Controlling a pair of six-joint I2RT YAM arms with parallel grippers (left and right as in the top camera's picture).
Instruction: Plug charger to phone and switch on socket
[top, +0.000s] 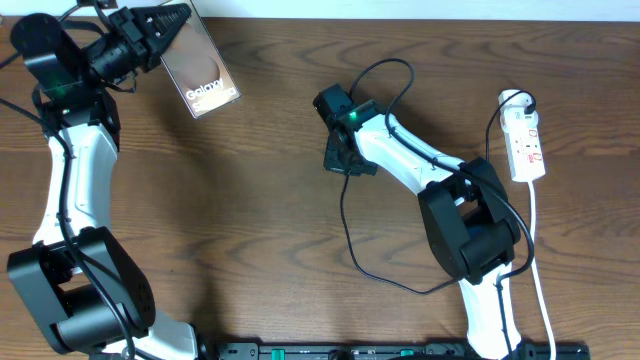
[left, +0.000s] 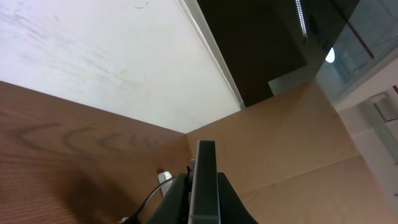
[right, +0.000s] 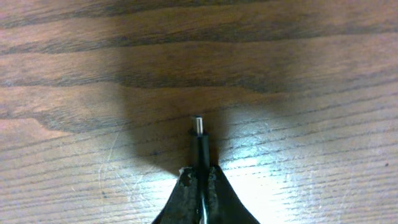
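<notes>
The phone (top: 200, 66), a brown slab with white "Galaxy" lettering, is held tilted above the table's far left by my left gripper (top: 165, 28), which is shut on its upper edge. In the left wrist view the phone (left: 204, 180) shows edge-on between the fingers (left: 204, 202). My right gripper (top: 336, 160) is at the table's middle, shut on the charger's plug (right: 199, 140), whose metal tip sticks out above the wood. The charger cable (top: 350, 240) loops away behind the arm. The white socket (top: 524, 142) lies at the far right, apart from both grippers.
The wooden table (top: 250, 220) spreads between the arms. The socket's white lead (top: 540, 270) runs down the right side to the front edge. A black rail (top: 400, 350) lies along the front edge. A white wall and brown board (left: 298, 137) show in the left wrist view.
</notes>
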